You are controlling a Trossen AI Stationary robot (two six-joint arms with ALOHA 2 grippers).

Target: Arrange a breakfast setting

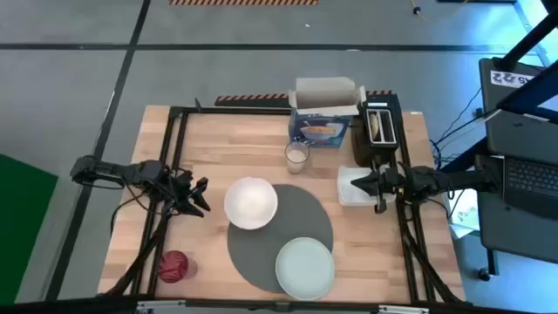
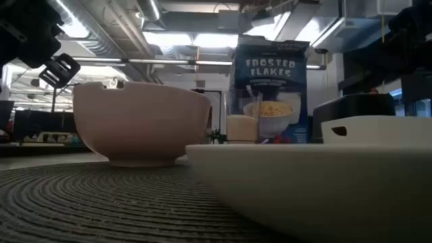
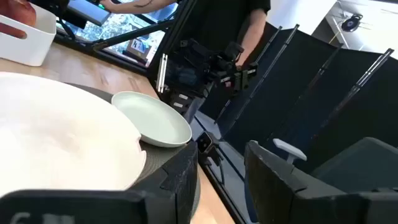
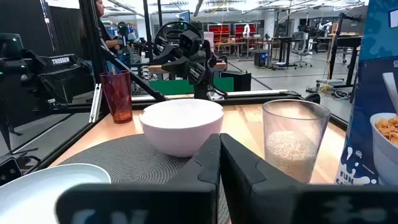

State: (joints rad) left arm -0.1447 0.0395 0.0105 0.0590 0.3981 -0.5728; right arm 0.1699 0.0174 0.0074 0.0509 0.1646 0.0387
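Note:
A round dark-grey mat lies on the table's middle. A white bowl rests on its left edge and a pale-green plate on its near part. A small glass of milk and a blue cereal box stand behind them. A red tumbler stands at the near left. My left gripper is open just left of the bowl, apart from it. My right gripper is shut above the white tray. The spoon is not in view.
A black toaster stands at the far right with a pale piece in its slot. The black frame rails run along the table's left and right sides. A person stands beyond the table.

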